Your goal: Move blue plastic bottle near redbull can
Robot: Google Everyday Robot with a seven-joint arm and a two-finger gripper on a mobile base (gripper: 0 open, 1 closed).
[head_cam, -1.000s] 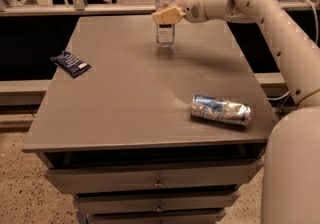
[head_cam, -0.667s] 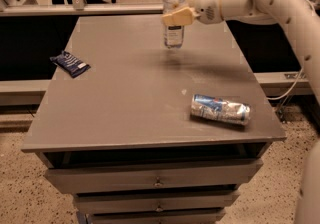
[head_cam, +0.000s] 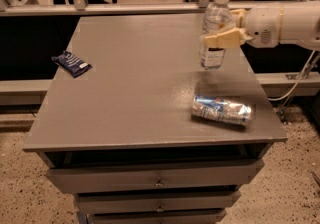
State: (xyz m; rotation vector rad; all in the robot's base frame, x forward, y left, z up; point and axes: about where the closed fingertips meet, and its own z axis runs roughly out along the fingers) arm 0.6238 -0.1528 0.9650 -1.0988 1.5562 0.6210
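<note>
End effector (head_cam: 218, 38) pinches the upright blue plastic bottle (head_cam: 216, 18), aloft near redbull can (head_cam: 221, 110).

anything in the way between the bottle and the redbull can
Nothing visible. The gripper, at far right, holds the blue plastic bottle; only bare tabletop lies between it and the redbull can.

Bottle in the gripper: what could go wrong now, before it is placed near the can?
1. The gripper holds the bottle at mid-height, seemingly above the table; a loose grip could let it slip and fall.
2. The can lies on its side, so a bump while lowering the bottle might roll it.
3. Both are near the table's right edge; a tipped bottle could go off it.
</note>
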